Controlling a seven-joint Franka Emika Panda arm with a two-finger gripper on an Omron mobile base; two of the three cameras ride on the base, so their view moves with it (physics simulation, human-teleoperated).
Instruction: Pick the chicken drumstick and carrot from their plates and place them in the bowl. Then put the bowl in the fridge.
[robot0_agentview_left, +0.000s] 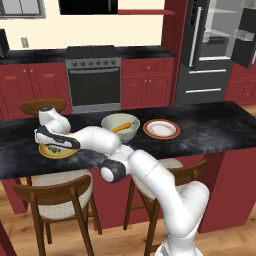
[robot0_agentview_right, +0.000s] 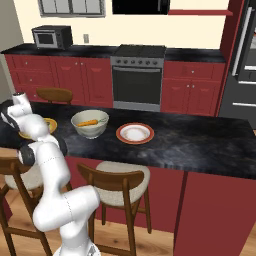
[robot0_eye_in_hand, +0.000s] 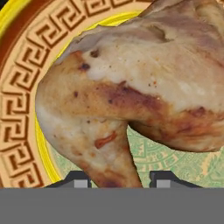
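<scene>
The end effector (robot0_eye_in_hand: 116, 178) hangs low over the yellow-rimmed plate (robot0_agentview_left: 56, 151), its two dark fingertips (robot0_eye_in_hand: 78, 178) flanking the narrow end of the chicken drumstick (robot0_eye_in_hand: 131, 92); whether they already pinch the meat or only bracket it cannot be told. The drumstick lies on that plate, which sits on the black table (robot0_agentview_left: 210, 127) just left of the cream bowl (robot0_agentview_left: 120, 127). The carrot (robot0_agentview_left: 124, 127) lies inside the bowl. The red-rimmed plate (robot0_agentview_left: 161, 129) sits just right of the bowl. Behind the table, right of the bowl, the fridge (robot0_agentview_left: 212, 47) has a door open.
</scene>
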